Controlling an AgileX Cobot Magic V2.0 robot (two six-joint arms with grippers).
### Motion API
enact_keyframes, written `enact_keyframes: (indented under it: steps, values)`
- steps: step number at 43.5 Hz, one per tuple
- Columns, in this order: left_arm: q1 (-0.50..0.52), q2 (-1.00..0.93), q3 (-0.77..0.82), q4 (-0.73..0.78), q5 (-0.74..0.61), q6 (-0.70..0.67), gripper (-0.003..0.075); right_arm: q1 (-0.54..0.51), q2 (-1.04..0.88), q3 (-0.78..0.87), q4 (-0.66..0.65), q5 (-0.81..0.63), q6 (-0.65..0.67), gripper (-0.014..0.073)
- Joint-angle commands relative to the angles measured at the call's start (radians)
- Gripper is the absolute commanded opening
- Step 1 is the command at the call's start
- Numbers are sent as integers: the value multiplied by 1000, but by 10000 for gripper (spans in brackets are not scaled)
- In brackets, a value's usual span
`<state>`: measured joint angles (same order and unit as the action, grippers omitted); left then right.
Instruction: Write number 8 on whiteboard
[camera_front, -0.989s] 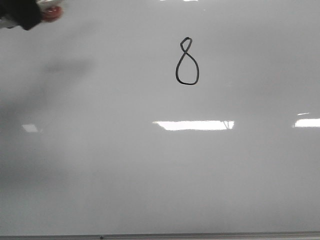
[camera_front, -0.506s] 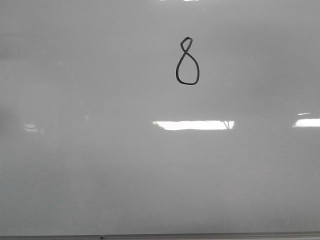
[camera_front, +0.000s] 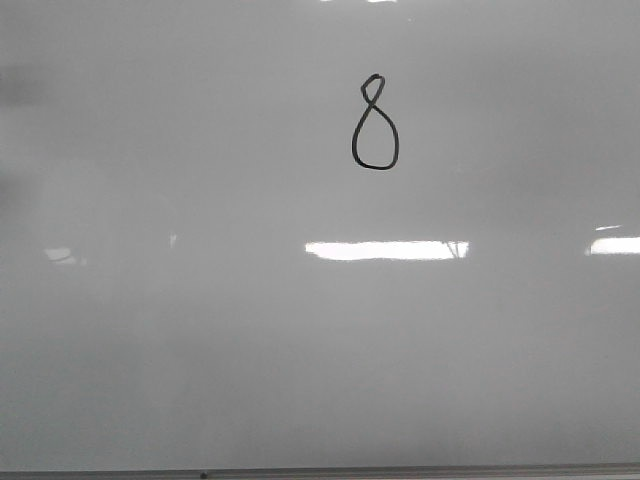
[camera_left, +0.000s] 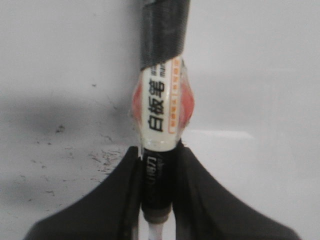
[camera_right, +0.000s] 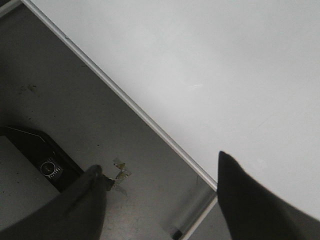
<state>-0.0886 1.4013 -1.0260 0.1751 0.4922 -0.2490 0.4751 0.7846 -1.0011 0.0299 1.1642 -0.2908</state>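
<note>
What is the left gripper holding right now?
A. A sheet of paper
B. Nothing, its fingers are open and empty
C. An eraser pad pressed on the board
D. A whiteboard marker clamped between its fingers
D. In the left wrist view the left gripper is closed on a marker with a white label and black taped end, above the whiteboard.

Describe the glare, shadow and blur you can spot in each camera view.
Front view: bright rectangular reflections on the whiteboard below the sharp number 8. Left wrist view: marker soft and blurred, grey shadow beside it. Right wrist view: evenly lit, dark fingers out of focus.
</note>
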Motion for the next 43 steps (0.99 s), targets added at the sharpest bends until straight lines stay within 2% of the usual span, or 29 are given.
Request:
enact_keyframes:
  steps: [1, 6, 9, 18, 21, 29, 36, 43]
  values:
    - [3, 11, -26, -4, -68, -10, 29, -7, -4, -28, -8, -47, 3, 500]
    - [3, 55, -26, -1, -74, -7, 37, -7, -4, -28, -8, -47, 3, 500]
    - [3, 72, -26, -1, -74, -1, 73, -7, -4, -28, -8, -47, 3, 500]
    - [3, 112, -26, 2, -76, -1, 289, -7, -4, -28, -8, -47, 3, 500]
    - [3, 114, -26, 10, -76, -1, 325, -7, -4, -28, -8, -47, 3, 500]
    - [3, 66, -30, 59, -25, -1, 336, -7, -19, -28, -16, -46, 57, 500]
    - [-7, -57, -30, 64, 41, 14, 336, -7, -67, -28, -81, -46, 227, 500]
    - [-98, -207, -30, 55, 87, 54, 335, -7, -135, -27, -145, -47, 337, 500]
